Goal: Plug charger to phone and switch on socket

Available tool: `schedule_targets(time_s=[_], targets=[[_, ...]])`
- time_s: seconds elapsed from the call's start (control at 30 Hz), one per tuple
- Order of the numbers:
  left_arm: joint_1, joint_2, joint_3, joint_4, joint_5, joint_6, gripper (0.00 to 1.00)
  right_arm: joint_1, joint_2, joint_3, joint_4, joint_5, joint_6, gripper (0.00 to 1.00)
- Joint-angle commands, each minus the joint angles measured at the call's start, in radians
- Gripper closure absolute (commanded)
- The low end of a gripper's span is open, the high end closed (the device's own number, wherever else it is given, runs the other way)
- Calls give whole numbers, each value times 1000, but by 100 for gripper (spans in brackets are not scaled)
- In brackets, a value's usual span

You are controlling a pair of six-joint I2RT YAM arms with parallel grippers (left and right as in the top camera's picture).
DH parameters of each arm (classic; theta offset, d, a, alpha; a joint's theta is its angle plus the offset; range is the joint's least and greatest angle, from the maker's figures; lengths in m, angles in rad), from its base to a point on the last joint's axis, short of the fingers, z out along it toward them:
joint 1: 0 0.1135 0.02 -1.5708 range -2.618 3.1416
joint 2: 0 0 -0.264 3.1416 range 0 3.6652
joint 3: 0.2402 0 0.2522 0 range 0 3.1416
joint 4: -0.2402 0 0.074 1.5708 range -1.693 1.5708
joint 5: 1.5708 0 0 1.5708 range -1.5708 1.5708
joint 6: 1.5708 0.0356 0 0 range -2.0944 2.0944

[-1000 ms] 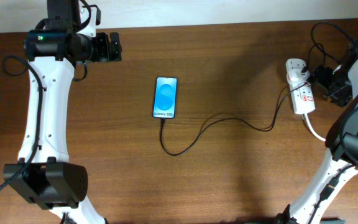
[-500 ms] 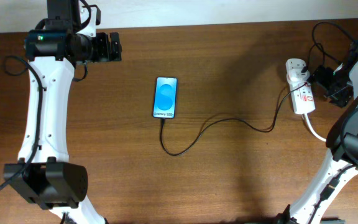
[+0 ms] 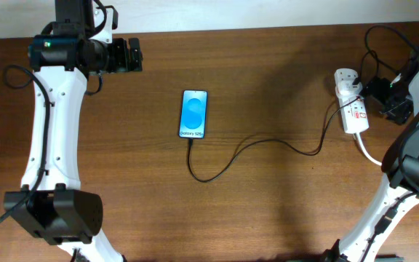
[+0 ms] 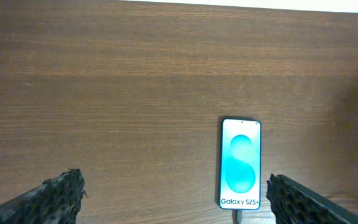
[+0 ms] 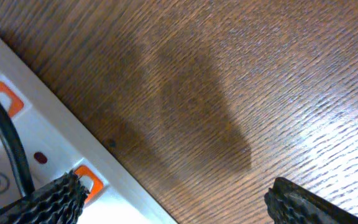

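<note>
The phone [image 3: 193,114] lies screen up mid-table, its blue screen lit, and it also shows in the left wrist view [image 4: 241,163]. The charger cable [image 3: 268,140] meets the phone's bottom edge at its connector [image 4: 235,218]. From there it loops right to the white socket [image 3: 352,105]. My left gripper [image 3: 131,55] hovers open to the far left of the phone, with nothing between its fingers [image 4: 55,196]. My right gripper [image 3: 377,94] is open just right of the socket. One fingertip [image 5: 48,202] is over the socket's [image 5: 48,130] orange-red switch [image 5: 91,180].
A thick white cord [image 3: 369,154] leaves the socket's near end toward the right arm's base. A white plug [image 3: 345,78] sits at the socket's far end, with thin black wires [image 3: 375,44] above it. The table's far edge [image 3: 253,29] runs behind both arms.
The right wrist has stayed still beside the socket. The left arm, the phone and the cable have not moved.
</note>
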Motion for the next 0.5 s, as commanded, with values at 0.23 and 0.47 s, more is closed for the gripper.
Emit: schedule_targets(time_s=[0.23,0.47], targets=[[1,9,-3,-2,-7,5,1,27,34,11,10,-196,-19,2],[1,9,-3,-2,-7,5,1,27,34,11,4,-251,-34,2]])
